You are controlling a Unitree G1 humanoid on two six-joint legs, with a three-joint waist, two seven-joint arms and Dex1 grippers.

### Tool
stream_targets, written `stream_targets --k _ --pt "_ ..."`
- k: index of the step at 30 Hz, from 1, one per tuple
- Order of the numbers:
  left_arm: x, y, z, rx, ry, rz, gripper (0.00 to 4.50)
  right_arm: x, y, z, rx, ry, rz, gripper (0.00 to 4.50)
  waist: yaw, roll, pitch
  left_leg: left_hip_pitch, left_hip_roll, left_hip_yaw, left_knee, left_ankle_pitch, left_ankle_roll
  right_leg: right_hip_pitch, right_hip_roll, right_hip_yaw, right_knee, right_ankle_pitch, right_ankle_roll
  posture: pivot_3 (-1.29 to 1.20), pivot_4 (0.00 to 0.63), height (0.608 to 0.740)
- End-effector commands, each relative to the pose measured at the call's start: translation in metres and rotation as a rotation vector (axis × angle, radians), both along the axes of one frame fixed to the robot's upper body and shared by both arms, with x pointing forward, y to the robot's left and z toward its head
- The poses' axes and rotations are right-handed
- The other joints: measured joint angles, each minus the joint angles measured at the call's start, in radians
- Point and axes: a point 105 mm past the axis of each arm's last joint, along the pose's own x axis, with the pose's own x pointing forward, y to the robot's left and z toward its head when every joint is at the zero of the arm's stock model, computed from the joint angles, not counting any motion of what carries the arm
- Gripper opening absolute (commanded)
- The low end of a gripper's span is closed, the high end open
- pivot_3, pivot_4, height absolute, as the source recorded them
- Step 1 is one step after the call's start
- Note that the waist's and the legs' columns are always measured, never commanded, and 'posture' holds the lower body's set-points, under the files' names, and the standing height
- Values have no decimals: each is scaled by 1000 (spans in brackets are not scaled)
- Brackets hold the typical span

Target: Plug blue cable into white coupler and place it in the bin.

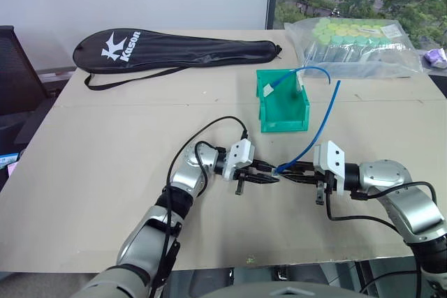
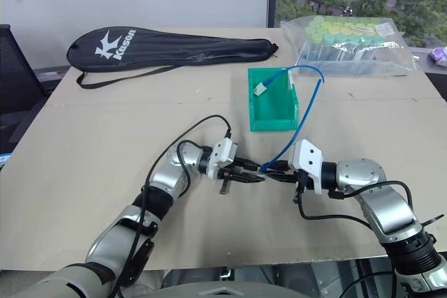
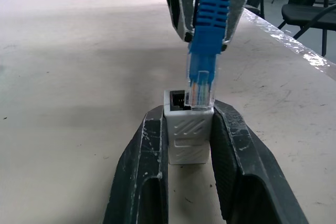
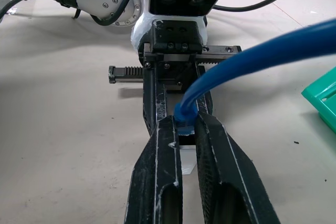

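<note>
Left gripper (image 3: 189, 145) clamps the coupler (image 3: 188, 129), socket facing 3 o'clock toward the right gripper (image 4: 184, 129), which pinches the cable (image 1: 318, 127) just behind its plug (image 3: 202, 85). In the left wrist view the plug tip sits at the socket mouth, slightly off-centre, looks not seated yet. Bin (image 1: 302, 118) waits at 12 o'clock; the second cable (image 1: 311, 70) drapes over it, and nothing blocks the way.

We read one marking: white "Kason" with a K logo on the black racket bag (image 1: 174, 54) along the desk's far edge.
</note>
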Motion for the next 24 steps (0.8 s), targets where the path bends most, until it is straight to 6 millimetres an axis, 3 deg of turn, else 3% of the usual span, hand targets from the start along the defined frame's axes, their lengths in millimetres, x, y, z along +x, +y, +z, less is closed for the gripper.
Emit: stream_targets --k 1,24 --pt "-10 2 -8 32 20 -41 514 5 -9 -4 -30 18 -41 0 0 0 0 0 0 0 0 0 0 0 0 0 0 0 0 0 150 740" --pt "-12 3 -11 48 20 -46 514 2 -5 -4 -86 -1 -5 0 0 0 0 0 0 0 0 0 0 0 0 0 0 0 0 0 150 740"
